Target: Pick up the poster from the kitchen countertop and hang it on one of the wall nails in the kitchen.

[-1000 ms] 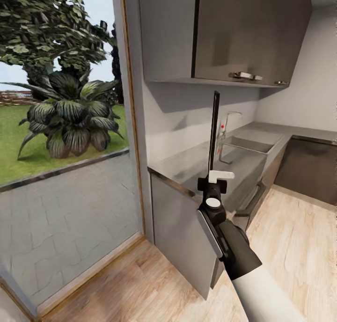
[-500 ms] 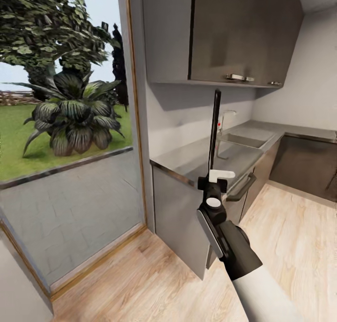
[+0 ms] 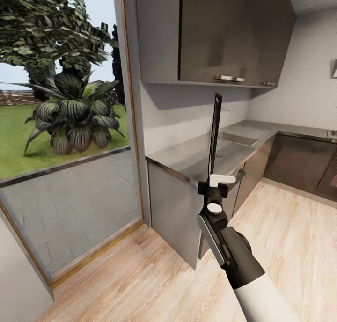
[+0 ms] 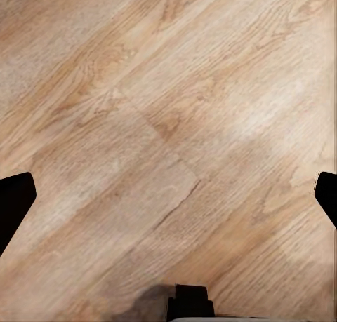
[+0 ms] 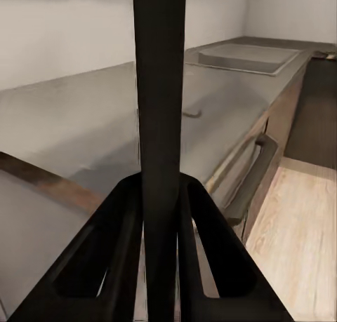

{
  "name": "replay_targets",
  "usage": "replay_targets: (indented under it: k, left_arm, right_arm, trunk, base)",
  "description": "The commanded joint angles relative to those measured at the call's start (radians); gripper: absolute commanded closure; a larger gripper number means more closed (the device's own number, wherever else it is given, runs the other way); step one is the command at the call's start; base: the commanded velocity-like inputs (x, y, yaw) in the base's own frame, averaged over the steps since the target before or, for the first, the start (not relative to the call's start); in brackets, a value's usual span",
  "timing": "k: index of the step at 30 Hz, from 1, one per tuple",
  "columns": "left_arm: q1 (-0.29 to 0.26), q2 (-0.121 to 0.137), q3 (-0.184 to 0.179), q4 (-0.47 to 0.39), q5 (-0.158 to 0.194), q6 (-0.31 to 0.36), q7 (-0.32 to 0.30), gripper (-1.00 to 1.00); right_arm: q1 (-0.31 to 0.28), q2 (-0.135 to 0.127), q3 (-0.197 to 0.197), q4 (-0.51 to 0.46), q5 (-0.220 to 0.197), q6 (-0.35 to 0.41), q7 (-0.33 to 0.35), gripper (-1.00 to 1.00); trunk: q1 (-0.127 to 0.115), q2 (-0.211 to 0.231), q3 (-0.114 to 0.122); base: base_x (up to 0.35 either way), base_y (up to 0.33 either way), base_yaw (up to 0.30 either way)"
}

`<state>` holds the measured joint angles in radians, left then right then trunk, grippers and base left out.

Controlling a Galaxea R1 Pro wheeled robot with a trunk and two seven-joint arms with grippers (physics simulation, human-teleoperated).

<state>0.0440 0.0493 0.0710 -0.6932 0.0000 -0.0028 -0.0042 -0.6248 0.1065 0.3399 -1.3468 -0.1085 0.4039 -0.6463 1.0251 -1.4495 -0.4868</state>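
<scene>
While the right gripper (image 3: 216, 181) stays clamped on the poster (image 3: 215, 130), carry it upright and clear of the kitchen countertop (image 3: 196, 156).

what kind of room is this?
A home kitchen, by the look of it: grey countertop with an inset sink, wall cabinets above, and a glass door to a garden.

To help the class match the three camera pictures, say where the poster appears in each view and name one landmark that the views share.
Head view: the poster stands edge-on as a thin dark upright slab near the middle, rising from the right hand.
Left wrist view: the poster is not in it; wooden floor.
Right wrist view: the poster runs up the middle, clamped between the fingers.
Shared landmark: the wooden floor.
</scene>
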Motion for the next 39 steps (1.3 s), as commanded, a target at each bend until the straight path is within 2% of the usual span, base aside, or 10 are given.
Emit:
replay_targets:
  k: [1,10,12,14,16,30,35,37,39]
  left_arm:
    - [0.001,0.000,0.001,-0.002,0.000,0.000,0.000,-1.00]
    - [0.000,0.000,0.001,-0.002,0.000,0.000,-0.001,-1.00]
    - [0.000,0.000,0.001,-0.002,0.000,-0.001,-0.001,-1.00]
    - [0.001,0.000,0.001,-0.002,0.000,-0.001,-0.002,-1.00]
    - [0.001,0.000,0.001,-0.002,0.000,-0.002,-0.002,-1.00]
    - [0.001,0.000,0.002,-0.002,0.000,-0.002,-0.002,-1.00]
    - [0.000,0.002,0.002,-0.002,0.000,-0.002,-0.002,-1.00]
    - [0.000,0.022,0.004,-0.003,0.002,-0.001,-0.017,-1.00]
    - [0.000,0.035,0.020,-0.003,0.003,-0.001,-0.060,-1.00]
  right_arm:
    - [0.001,0.000,0.002,-0.001,-0.010,0.001,-0.007,1.00]
    - [0.057,-0.001,0.009,-0.066,-0.010,0.003,-0.005,1.00]
    - [0.072,-0.003,0.035,-0.076,-0.009,0.002,-0.004,1.00]
    - [0.104,-0.005,0.087,-0.101,-0.008,-0.001,-0.005,1.00]
    - [0.112,-0.005,0.097,-0.111,-0.008,-0.001,-0.005,1.00]
    - [0.162,-0.006,0.113,-0.167,-0.008,-0.002,-0.005,1.00]
    - [0.191,-0.008,0.185,-0.179,-0.008,-0.009,-0.004,1.00]
    - [0.219,-0.009,0.202,-0.185,-0.008,-0.031,0.012,1.00]
    - [0.249,-0.012,0.216,-0.187,-0.008,-0.057,0.068,1.00]
  trunk:
    - [0.000,-0.001,-0.001]
    - [0.000,-0.001,-0.001]
    - [0.000,-0.001,-0.001]
    - [0.000,-0.001,-0.001]
    - [0.000,-0.001,-0.001]
    - [0.000,-0.001,-0.001]
    - [0.000,-0.001,-0.001]
    - [0.000,-0.001,-0.001]
    - [0.000,-0.001,-0.001]
  base:
    - [-0.086,-0.146,0.000]
    - [-0.132,-0.230,0.000]
    - [-0.148,-0.257,0.000]
    - [-0.181,-0.259,0.000]
    - [-0.214,-0.260,0.000]
    - [-0.252,-0.236,0.000]
    - [-0.263,-0.224,0.000]
    - [-0.240,-0.212,0.000]
    - [-0.112,-0.100,0.000]
